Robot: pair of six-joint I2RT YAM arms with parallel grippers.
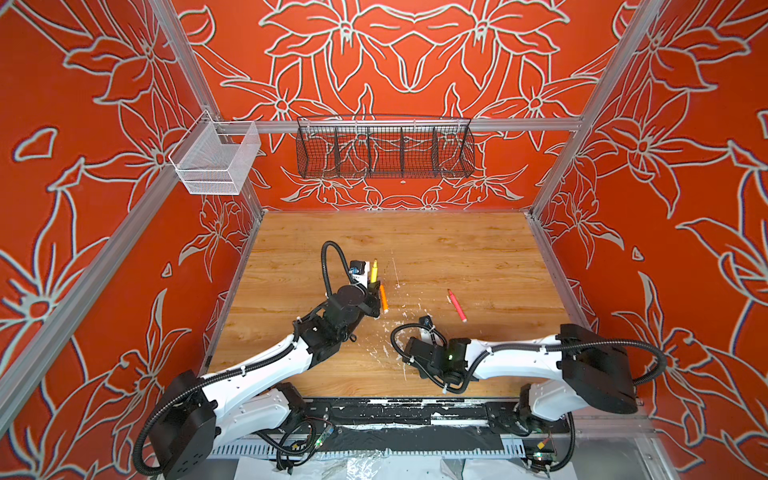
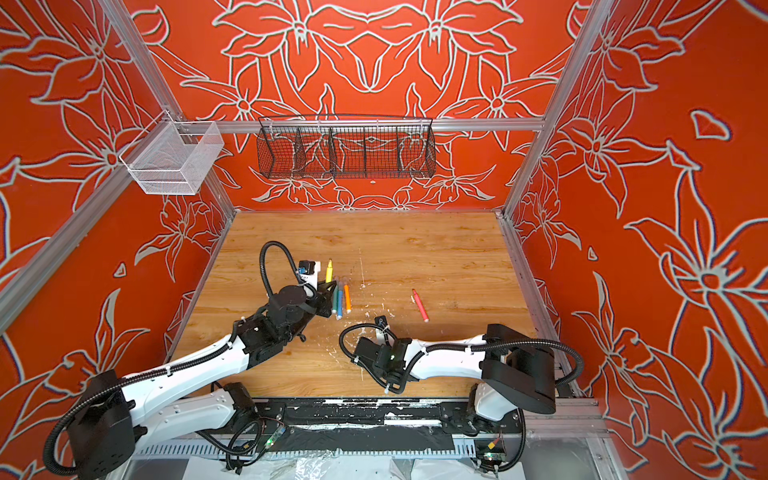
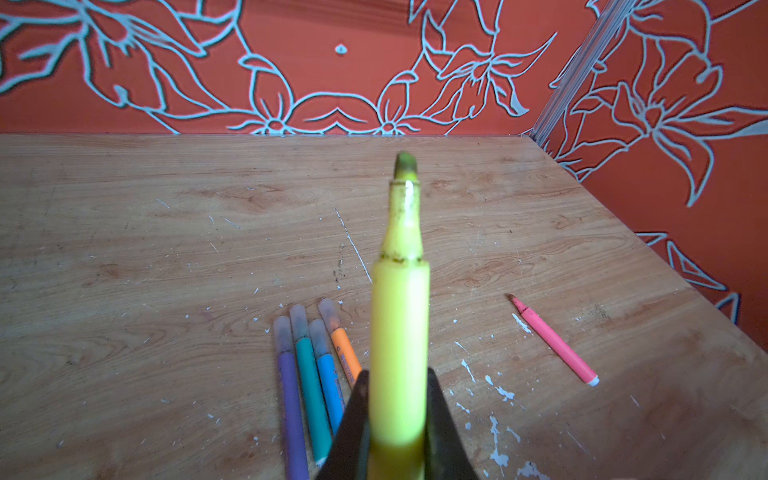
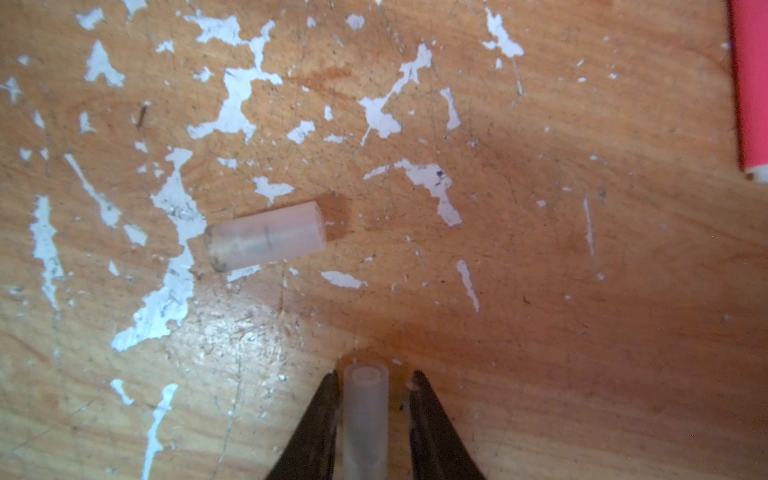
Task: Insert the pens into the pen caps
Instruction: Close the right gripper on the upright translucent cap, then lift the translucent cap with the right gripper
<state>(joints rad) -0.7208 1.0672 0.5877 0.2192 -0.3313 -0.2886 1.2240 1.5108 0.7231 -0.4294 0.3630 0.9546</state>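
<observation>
in both top views the upper half of the bench point(image 1: 436, 237) lies bare. mid-frame, capped pens point(image 2: 340, 297) lie in a tight row just beside the left tool point(image 1: 374, 286), whose yellow pen point(image 1: 374, 270) points up-frame. a clear lane runs between that row and the pink pen point(image 1: 457, 306), right of centre. a loose cap point(image 4: 266, 237) lies near the right tool point(image 4: 372, 380).

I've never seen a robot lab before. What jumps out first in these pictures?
Red walls with big white flower outlines enclose a wooden table. Left of its centre the left gripper grips a yellow pen, bare tip toward the back wall, beside four capped pens lying side by side. Nearer the front, the right gripper has open jaws astride a clear pen cap, a second cap loose nearby.
</observation>
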